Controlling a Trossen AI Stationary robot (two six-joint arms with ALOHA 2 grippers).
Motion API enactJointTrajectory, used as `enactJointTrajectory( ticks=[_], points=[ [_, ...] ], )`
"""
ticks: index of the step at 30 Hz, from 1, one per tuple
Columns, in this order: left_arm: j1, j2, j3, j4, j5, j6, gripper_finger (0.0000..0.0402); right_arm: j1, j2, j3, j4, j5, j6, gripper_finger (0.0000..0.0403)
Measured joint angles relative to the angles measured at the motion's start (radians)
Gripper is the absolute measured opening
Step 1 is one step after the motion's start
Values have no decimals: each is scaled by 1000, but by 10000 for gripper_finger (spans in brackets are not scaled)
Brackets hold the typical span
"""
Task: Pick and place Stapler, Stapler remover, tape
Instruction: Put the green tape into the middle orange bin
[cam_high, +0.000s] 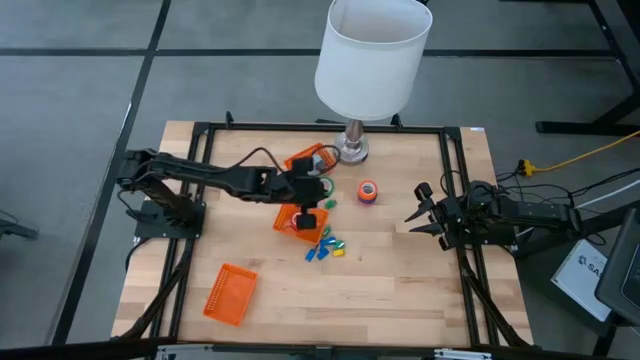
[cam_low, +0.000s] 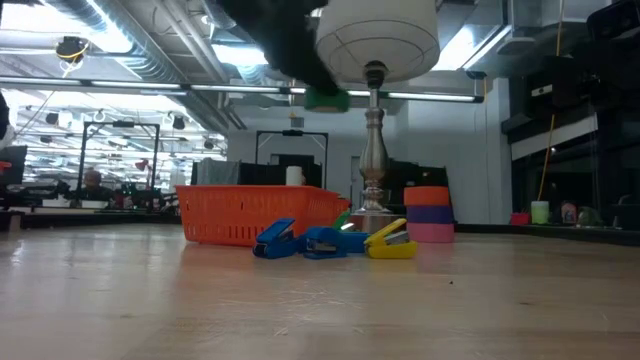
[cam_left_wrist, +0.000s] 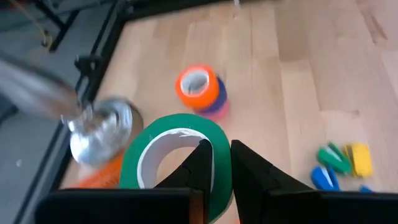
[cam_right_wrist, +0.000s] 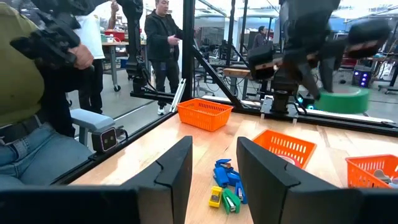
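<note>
My left gripper (cam_high: 312, 203) hangs over the middle orange basket (cam_high: 296, 221), shut on a green tape roll (cam_left_wrist: 177, 158); the low view shows that roll (cam_low: 327, 98) high above the table. A stack of orange, purple and pink tape rolls (cam_high: 368, 192) stands on the wood right of the lamp base. Small blue, green and yellow angular pieces (cam_high: 325, 248) lie just near of the basket. My right gripper (cam_high: 420, 212) waits open at the table's right side, its fingers (cam_right_wrist: 174, 174) pointing toward the table's middle. My left gripper pinches the green roll's ring wall (cam_left_wrist: 221, 163), with one finger (cam_left_wrist: 200, 163) inside the hollow centre and the other outside. The fingers come from above, slanting well to the side. The roll is lifted clear, its opening facing upward, over the basket.
A white-shaded lamp (cam_high: 372, 50) stands on a metal base (cam_high: 352, 150) at the far edge. A second orange basket (cam_high: 312, 158) sits beside that base, and a third (cam_high: 230, 293) near the table's near-left corner. People stand beyond the table in the right wrist view.
</note>
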Motion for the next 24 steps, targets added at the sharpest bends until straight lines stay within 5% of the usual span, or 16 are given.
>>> enactJointTrajectory(
  ticks=[9, 24],
  points=[
    [-56, -67, -186, 47, -47, -174, 36, 0, 0, 0, 0, 0, 0, 129],
    [-168, -63, -267, 43, -31, -213, 38, 0, 0, 0, -1, 0, 0, 129]
  ],
)
